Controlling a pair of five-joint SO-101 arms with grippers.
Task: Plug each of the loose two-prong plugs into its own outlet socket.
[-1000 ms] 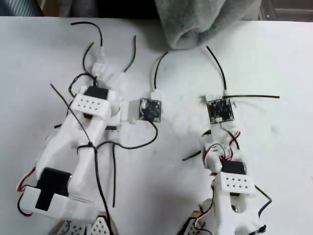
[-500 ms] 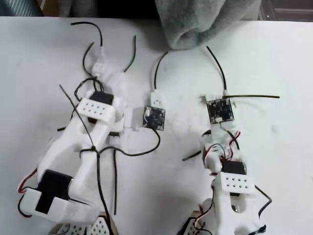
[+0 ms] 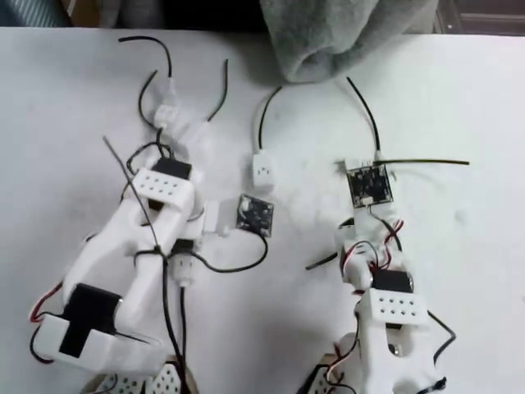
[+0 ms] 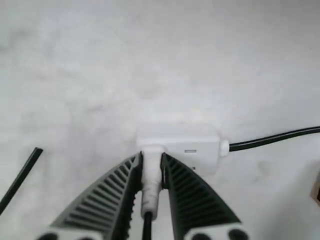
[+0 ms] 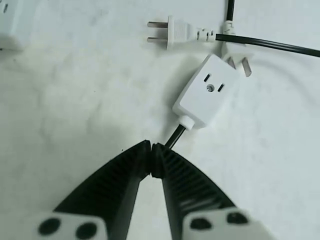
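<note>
My left gripper (image 4: pixel 151 160) is shut on a narrow white plug (image 4: pixel 151 175) that sits against a white outlet socket (image 4: pixel 182 147); the socket's black cord leaves to one side. From above, this gripper (image 3: pixel 215 220) sits beside that socket. A white cord end (image 3: pixel 262 170) lies beyond it, apart. My right gripper (image 5: pixel 151 157) is shut, with the cord of a second white socket (image 5: pixel 207 92) running under its tips. Two loose two-prong plugs (image 5: pixel 175 31) (image 5: pixel 241 61) lie just past that socket. In the high view the right gripper (image 3: pixel 358 226) is just short of this socket (image 3: pixel 367 185).
A grey cloth (image 3: pixel 344 37) is bunched at the table's far edge. More black cords and a white connector (image 3: pixel 166 111) lie beyond the left arm. The left gripper's white socket rests by the left arm. Bare white table (image 3: pixel 459 246) lies to the right.
The left gripper drew back toward the near edge, taking its plug with it. The white socket came out beside the left arm. The right arm stayed still.
</note>
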